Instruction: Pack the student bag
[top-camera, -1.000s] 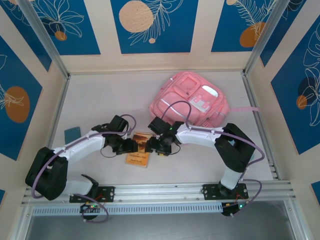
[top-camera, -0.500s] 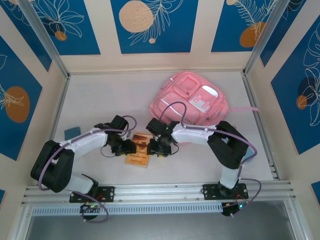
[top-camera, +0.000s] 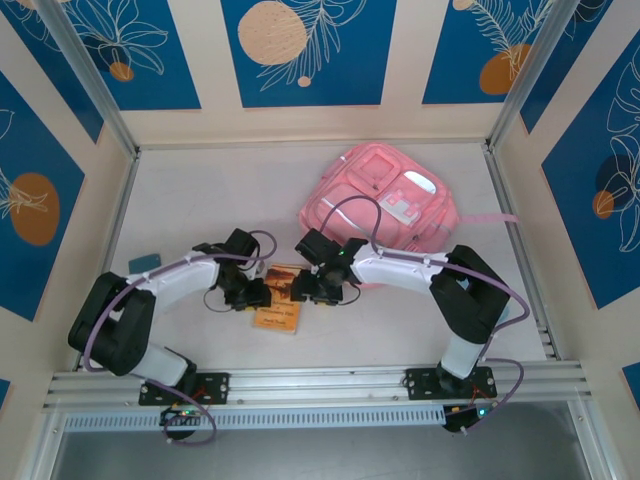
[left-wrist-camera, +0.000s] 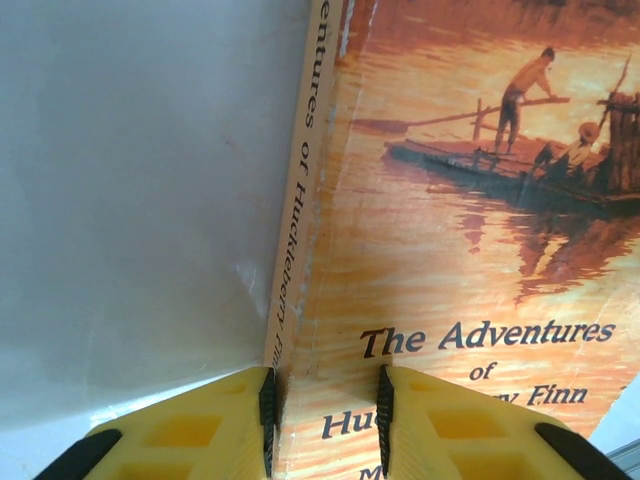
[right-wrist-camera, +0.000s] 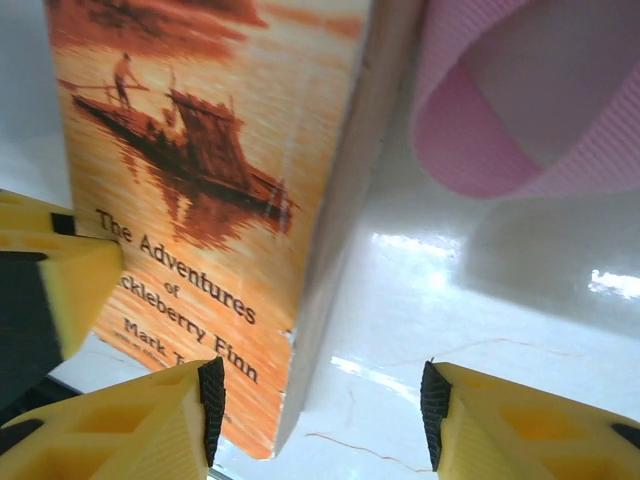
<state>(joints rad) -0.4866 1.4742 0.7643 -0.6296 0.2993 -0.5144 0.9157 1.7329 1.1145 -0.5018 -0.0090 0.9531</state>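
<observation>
Your left gripper (left-wrist-camera: 322, 420) is part open at the book's spine, right gripper (right-wrist-camera: 320, 405) wide open beside it; the student bag (top-camera: 385, 200) beyond looks unpacked.

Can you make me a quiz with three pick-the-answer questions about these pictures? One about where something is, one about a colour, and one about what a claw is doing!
1. Where is the student bag?
A) lying on the table, far side, right of the middle
B) hanging on the wall
C) up in the air

2. What colour is the cover of the book?
A) green
B) orange
C) white

3. How are the jaws of the right gripper?
A) open
B) shut on nothing
C) shut on a strap

Answers:
1 A: the top view shows it flat on the table beyond the arms.
2 B: the river scene on the cover is orange.
3 A: its fingers stand wide apart, either side of the book's page edge.
</observation>
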